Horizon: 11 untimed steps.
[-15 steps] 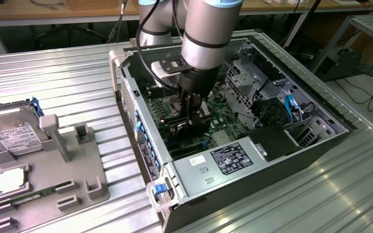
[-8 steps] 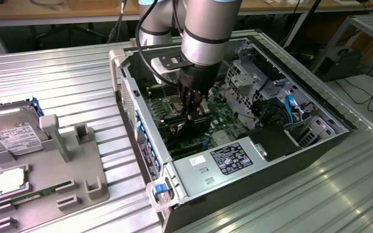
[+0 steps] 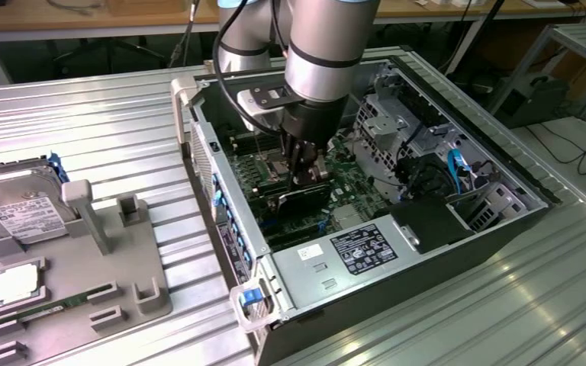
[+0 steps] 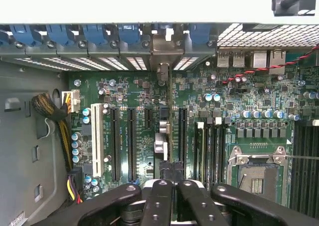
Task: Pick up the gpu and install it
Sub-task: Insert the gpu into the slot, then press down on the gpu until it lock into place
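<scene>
Black claw fingers pinch the thin dark gpu card edge-on above the green motherboard.

Clenched on the gpu, the claw reaches down inside the open grey computer case, holding the card upright among the black expansion slots, its silver bracket at the case's rear wall. Well apart, at the exterior view's left, a silver hard drive sits on a grey holder.

Exterior view high, angled down at open computer case, wrist view close above its motherboard
</scene>
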Tool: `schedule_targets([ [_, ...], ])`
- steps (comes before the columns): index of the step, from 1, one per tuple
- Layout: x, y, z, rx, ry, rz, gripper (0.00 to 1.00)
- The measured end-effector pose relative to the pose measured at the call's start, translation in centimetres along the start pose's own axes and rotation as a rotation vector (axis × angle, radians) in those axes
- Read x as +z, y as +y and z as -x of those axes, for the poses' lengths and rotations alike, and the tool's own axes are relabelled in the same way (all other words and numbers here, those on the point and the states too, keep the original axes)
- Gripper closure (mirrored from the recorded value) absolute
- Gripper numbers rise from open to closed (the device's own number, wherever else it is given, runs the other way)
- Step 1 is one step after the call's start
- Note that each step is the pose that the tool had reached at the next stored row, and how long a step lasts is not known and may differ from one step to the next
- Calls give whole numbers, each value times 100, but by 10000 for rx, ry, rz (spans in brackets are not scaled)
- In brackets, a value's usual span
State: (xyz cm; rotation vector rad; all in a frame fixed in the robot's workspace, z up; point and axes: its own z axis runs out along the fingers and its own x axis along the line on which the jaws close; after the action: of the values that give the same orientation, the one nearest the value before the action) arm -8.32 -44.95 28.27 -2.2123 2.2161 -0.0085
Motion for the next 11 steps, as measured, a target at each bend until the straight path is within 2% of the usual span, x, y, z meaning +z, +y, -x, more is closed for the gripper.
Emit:
schedule_targets([
  [8,0,3,0,1,0,0,89],
  [11,-1,72,0,0,0,0,89],
])
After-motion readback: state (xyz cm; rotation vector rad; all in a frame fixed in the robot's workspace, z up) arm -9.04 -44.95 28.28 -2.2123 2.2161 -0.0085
